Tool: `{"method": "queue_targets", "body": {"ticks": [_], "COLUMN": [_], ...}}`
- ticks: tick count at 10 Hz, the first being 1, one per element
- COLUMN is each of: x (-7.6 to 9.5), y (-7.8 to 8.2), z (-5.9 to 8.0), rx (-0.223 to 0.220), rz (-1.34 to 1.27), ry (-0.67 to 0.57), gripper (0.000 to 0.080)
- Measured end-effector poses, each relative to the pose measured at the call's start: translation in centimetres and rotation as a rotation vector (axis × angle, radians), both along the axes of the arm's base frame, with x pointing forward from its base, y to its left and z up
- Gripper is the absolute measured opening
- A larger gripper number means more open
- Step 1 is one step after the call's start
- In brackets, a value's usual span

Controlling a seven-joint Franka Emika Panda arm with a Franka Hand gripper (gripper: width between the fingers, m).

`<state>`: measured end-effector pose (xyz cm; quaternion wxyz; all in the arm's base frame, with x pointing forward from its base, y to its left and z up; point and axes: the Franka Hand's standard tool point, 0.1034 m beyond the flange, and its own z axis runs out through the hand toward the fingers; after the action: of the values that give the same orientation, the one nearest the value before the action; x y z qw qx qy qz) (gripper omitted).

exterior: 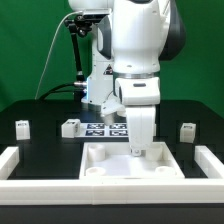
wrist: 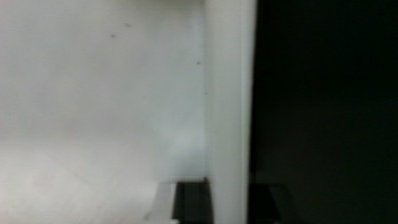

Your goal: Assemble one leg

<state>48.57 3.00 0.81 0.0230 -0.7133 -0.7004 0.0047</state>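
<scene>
My gripper is low over the large white panel, at its raised rim nearest the arm's base. In the wrist view my gripper straddles that rim, with one dark finger on the panel side and the other on the black table side. Both fingers press against the rim. The panel's flat face fills the left of that view. Three legs stand apart on the table, small white blocks with marker tags: one at the far left, one left of centre, one at the right. None is held.
The marker board lies behind the panel at the arm's base. White rails border the table at the exterior view's left, right and front.
</scene>
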Motion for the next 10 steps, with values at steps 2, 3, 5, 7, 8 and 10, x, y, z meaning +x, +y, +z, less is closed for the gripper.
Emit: {"method": "queue_targets", "body": {"ticks": [2,3,5,7,8,10], "x": [0.0,0.0,-0.3,-0.6,-0.6,-0.5], "y": [0.0,0.2,3.2,5.5,6.0,5.8], "z": [0.0,0.0,0.0,0.0,0.0,0.1], "rx": [0.0,0.001,0.02,0.028,0.03,0.03], "rz": [-0.002,-0.003,0.025,0.022,0.024,0.013], "ry": [-0.001,-0.001,0.0,0.003,0.004,0.002], "gripper": [0.0061,0.0061,0.0061,0.0061,0.0061,0.0061]}}
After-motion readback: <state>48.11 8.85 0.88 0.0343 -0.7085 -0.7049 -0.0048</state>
